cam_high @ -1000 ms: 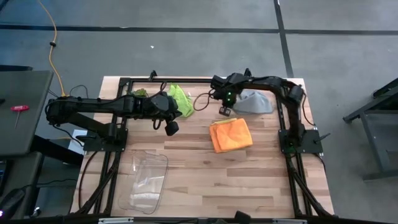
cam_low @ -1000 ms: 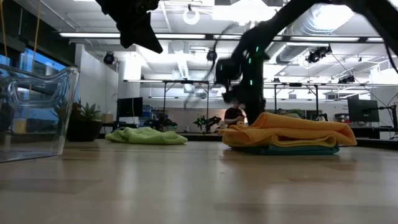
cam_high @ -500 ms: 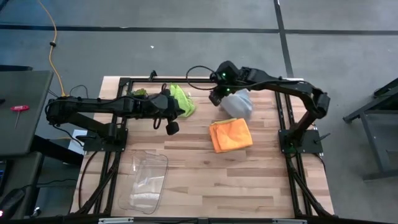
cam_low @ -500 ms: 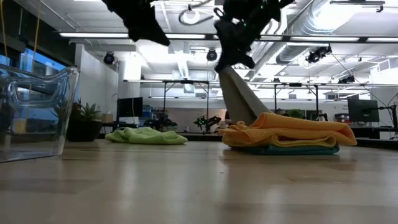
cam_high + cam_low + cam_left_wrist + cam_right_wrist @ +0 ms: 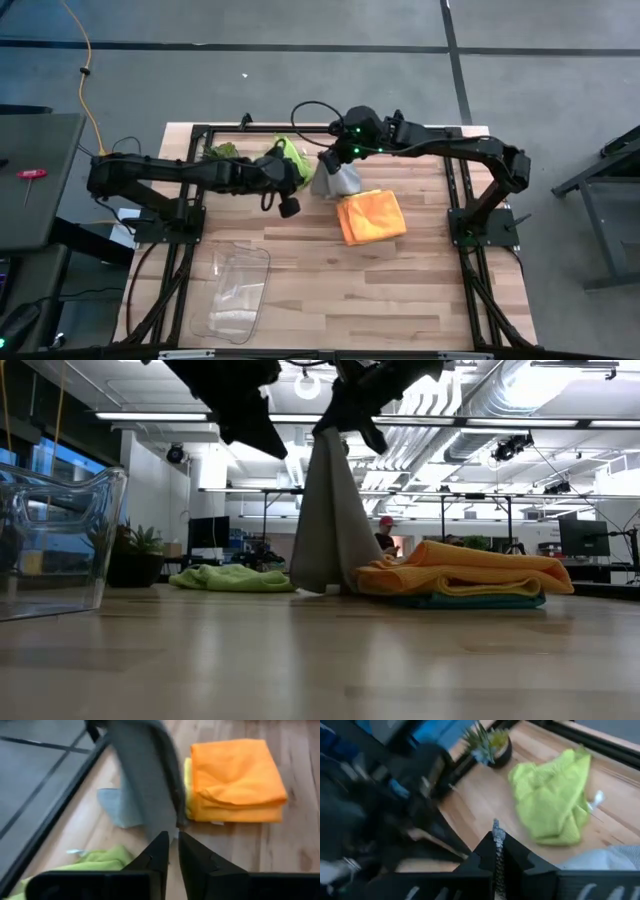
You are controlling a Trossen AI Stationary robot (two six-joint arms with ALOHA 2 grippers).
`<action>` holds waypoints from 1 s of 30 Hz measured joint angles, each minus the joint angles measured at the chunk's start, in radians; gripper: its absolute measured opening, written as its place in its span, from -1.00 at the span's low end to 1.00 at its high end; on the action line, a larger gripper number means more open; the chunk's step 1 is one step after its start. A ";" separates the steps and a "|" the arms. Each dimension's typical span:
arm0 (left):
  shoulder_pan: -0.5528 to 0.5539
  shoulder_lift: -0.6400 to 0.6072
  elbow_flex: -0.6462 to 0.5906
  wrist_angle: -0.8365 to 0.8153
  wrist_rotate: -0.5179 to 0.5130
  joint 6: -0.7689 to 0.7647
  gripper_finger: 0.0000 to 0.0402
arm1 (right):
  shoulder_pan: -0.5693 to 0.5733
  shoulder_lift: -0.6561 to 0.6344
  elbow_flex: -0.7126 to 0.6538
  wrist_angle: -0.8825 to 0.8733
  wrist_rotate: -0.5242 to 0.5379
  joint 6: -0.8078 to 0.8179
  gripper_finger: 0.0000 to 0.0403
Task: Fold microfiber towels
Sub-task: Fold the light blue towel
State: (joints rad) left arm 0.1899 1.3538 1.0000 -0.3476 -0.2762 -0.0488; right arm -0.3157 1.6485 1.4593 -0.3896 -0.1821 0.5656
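Near the table's back edge, at about twelve o'clock from the table centre in your high view, the right gripper (image 5: 328, 160) has its fingers pinched tight on a top edge of the grey towel (image 5: 328, 520). You can see a sliver of that cloth clamped between the fingertips (image 5: 496, 841) in the right wrist view. The towel hangs down from the grip as a long drape, and in the low view its bottom hem meets the wooden table (image 5: 400, 290) just beside the folded stack.

That stack sits at about five o'clock from the hanging cloth: the orange towel (image 5: 371, 216) folded on top, a yellow layer (image 5: 188, 782) under it, and the teal towel (image 5: 470, 601) at the bottom. The teal shows only as a thin band in the low view.

The lime green towel (image 5: 291, 156) lies crumpled at about nine o'clock from the grey one, with the small spiky plant (image 5: 491, 742) in its dark pot beyond it, near the back rail.

Your left gripper (image 5: 289, 207) hovers above the table at about seven o'clock from the hanging towel, apart from it. Its two fingers (image 5: 157, 854) are nearly together with only a slim gap, and they hold nothing.

The clear plastic bin (image 5: 236, 291) stands at about seven o'clock from the table centre, well apart from the towels
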 joint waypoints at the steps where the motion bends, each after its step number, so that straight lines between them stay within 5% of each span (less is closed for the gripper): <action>1: -0.007 0.011 0.000 0.000 0.003 -0.001 -0.81 | 0.003 0.000 0.000 0.022 0.002 0.019 -1.00; 13: -0.034 -0.014 -0.089 -0.053 -0.081 -0.052 -0.47 | 0.022 -0.006 0.000 0.047 -0.172 0.064 -1.00; 22: 0.041 -0.004 -0.263 0.192 0.251 -0.005 -0.22 | 0.022 -0.057 0.000 -0.002 -0.219 0.002 -1.00; 30: -0.012 0.090 -0.287 0.312 0.205 -0.088 0.05 | 0.022 -0.062 0.000 -0.006 -0.214 -0.005 -1.00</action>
State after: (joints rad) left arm 0.1776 1.4434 0.7133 -0.0355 -0.0713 -0.1368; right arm -0.2935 1.5864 1.4593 -0.3958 -0.3965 0.5602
